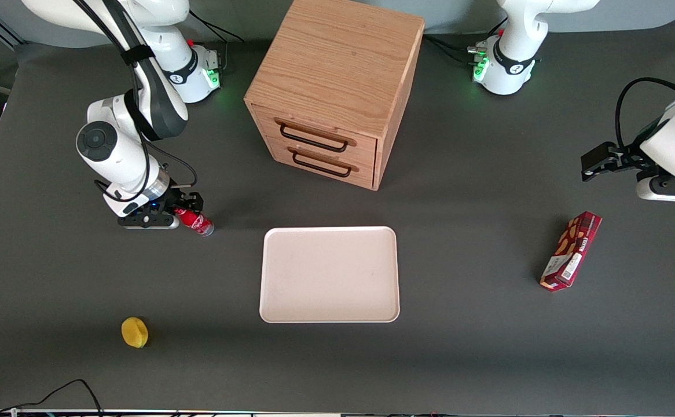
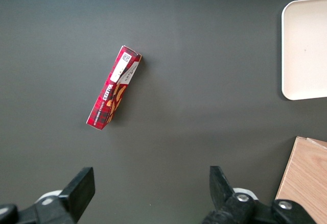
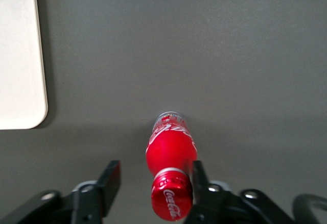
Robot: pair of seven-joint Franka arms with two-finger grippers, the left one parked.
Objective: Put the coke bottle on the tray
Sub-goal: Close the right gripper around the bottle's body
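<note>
Fingers [image 3: 111, 179] of gripper [image 3: 153, 180] spread open around upright coke bottle [image 3: 171, 152], one touching it

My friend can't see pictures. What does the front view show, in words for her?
A robot arm's pincer is at the cap end of a small red coke bottle on a dark table, fingers open around it. The pale tray sits bare beside it, in front of a wooden drawer cabinet.
</note>
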